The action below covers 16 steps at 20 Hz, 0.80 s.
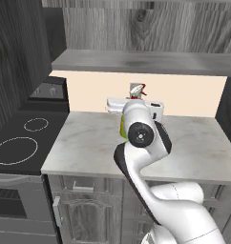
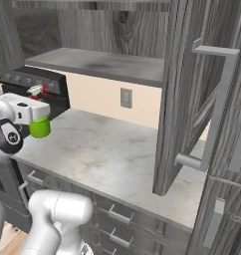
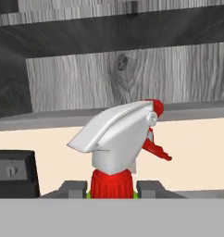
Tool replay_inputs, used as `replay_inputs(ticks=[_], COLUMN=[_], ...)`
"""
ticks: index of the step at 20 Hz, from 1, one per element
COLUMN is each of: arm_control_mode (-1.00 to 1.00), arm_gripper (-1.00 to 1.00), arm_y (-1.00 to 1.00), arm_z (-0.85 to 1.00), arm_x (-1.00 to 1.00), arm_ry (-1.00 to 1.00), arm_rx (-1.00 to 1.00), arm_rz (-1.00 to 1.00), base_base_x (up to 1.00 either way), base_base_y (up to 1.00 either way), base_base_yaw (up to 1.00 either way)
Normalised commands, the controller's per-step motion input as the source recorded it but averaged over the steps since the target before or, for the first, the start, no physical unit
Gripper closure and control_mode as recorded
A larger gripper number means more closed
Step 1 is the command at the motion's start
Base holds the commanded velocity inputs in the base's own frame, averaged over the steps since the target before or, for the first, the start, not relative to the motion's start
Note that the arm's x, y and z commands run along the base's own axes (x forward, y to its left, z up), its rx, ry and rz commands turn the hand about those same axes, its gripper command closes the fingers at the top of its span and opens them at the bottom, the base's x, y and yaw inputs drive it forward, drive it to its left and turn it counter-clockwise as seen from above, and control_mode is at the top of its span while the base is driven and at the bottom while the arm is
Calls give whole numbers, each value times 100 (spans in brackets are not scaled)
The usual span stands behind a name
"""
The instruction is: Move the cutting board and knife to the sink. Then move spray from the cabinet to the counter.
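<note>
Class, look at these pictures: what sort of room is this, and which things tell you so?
Most likely a kitchen: a black stovetop with ring burners, a marble-patterned counter over drawers, and a wood-grain wall cabinet above.

White-grey marble counter (image 1: 194, 147) beside black stovetop (image 1: 17, 143), under grey cabinet shelf (image 1: 146, 62)

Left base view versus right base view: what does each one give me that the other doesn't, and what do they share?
Left base view alone: the ring burners on the black stovetop, and a fuller view of the oven front below it.

Right base view alone: the open cabinet door with its long handle, plus a fuller view of the green body of the spray hanging above the counter in the shut jaws.

Both: the spray, the gripper, the counter, the cabinet shelf, the wall outlet.
</note>
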Motion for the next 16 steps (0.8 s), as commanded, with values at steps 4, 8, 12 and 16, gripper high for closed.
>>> replay_inputs(ticks=[4, 8, 12, 16], arm_control_mode=[-100, -100, -100, -100], arm_gripper=[100, 100, 100, 100], arm_y=[0, 0, 0, 1], arm_z=[-55, -42, -35, -33], arm_x=[-1, 0, 0, 0], arm_ry=[0, 0, 0, -2], arm_rx=[5, -1, -1, 0], arm_rz=[0, -4, -9, -10], base_base_x=[0, 0, 0, 0], base_base_y=[0, 0, 0, 0], base_base_yaw=[0, 0, 0, 0])
